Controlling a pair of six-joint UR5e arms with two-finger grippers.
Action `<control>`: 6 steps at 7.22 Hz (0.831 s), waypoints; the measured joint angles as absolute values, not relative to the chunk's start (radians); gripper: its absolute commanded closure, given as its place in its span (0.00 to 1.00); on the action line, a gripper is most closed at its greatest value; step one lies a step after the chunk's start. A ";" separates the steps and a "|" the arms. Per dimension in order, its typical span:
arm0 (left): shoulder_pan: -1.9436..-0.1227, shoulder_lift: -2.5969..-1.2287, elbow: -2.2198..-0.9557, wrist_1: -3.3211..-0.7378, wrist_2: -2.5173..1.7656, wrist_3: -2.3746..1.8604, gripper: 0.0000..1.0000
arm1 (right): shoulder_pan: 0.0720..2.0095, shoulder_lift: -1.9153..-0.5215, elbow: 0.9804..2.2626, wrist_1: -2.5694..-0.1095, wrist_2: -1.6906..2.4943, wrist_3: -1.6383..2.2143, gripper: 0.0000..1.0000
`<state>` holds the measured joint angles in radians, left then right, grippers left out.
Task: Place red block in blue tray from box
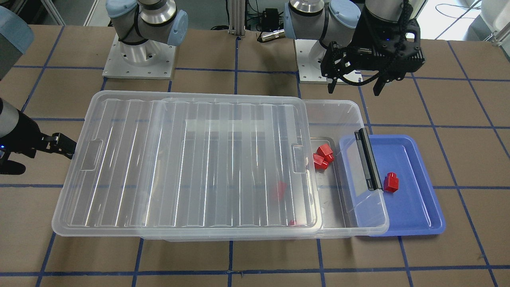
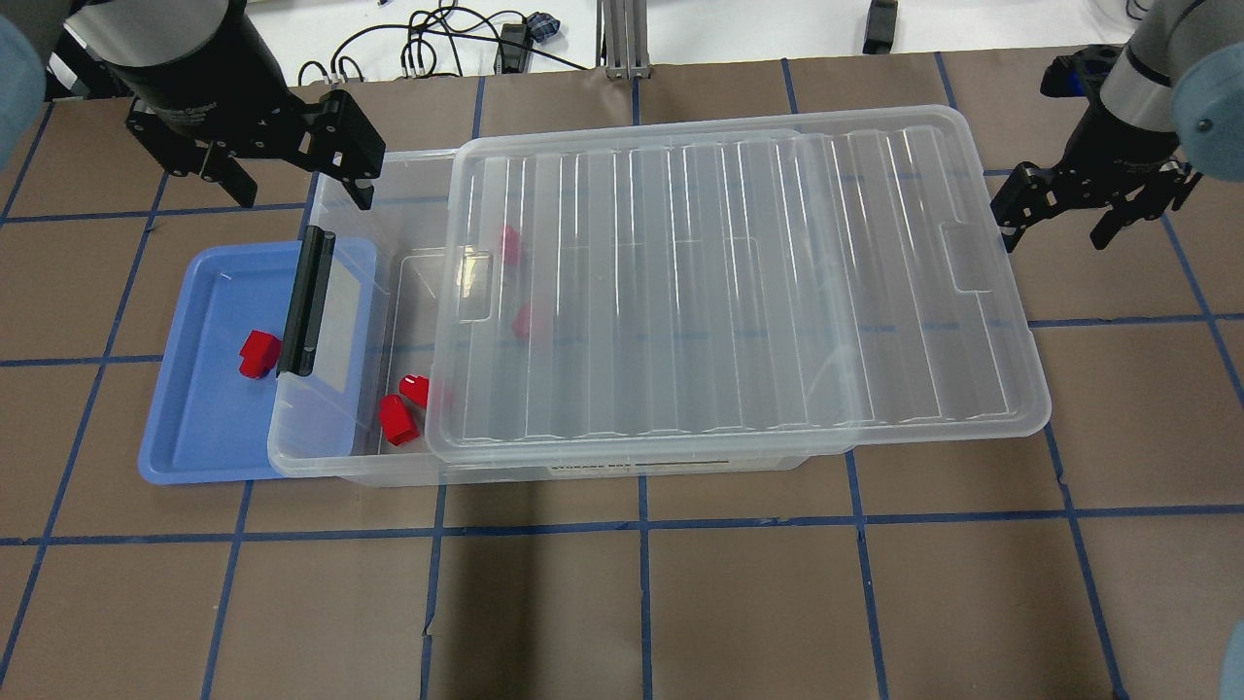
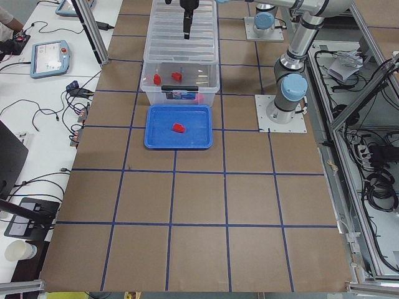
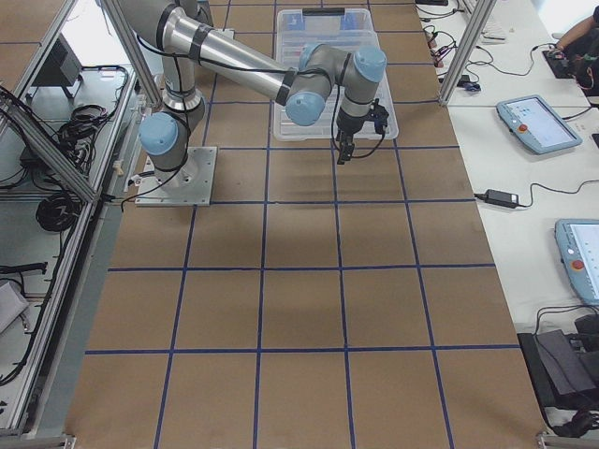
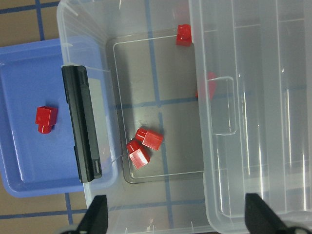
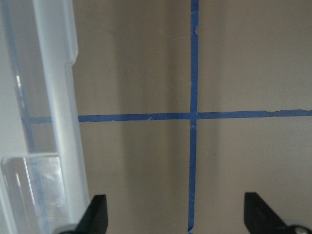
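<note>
One red block [image 1: 391,182] lies in the blue tray [image 1: 414,215], also seen from overhead [image 2: 259,352] and in the left wrist view [image 5: 45,118]. The clear box [image 2: 389,194] has its ribbed lid [image 2: 739,292] slid partly off, with the end by the tray uncovered. Two red blocks [image 2: 398,418] lie in the uncovered part, and others show dimly under the lid [image 5: 207,85]. The black latch bar [image 2: 309,301] hangs over the tray. My left gripper [image 2: 303,194] is open and empty, above the box's uncovered end. My right gripper [image 2: 1052,233] is open and empty, beside the lid's far end.
The tray [image 2: 194,428] touches the box's short end. The brown table [image 2: 641,603] has blue tape grid lines. In the right wrist view the lid's edge [image 6: 53,97] is at the left and the table lies under the fingers.
</note>
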<state>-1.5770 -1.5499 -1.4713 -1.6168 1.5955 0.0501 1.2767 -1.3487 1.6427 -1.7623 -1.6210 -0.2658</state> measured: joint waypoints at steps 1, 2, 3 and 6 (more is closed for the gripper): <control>-1.564 -1.552 -1.476 -1.616 1.594 0.061 0.00 | 1.310 -1.348 1.643 -1.763 -1.621 -0.225 0.00; -1.558 -1.566 -1.489 -1.614 1.592 0.070 0.00 | 1.348 -1.346 1.643 -1.766 -1.621 -0.181 0.00; -1.557 -1.567 -1.503 -1.613 1.593 0.073 0.00 | 1.383 -1.345 1.643 -1.767 -1.620 -0.134 0.00; -1.556 -1.552 -1.483 -1.609 1.603 0.063 0.00 | 1.462 -1.346 1.645 -1.771 -1.620 -0.056 0.00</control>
<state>-1.5564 -1.5515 -1.4825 -1.6091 1.6033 0.0628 1.4616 -1.3461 1.6453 -1.7713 -1.6199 -0.0558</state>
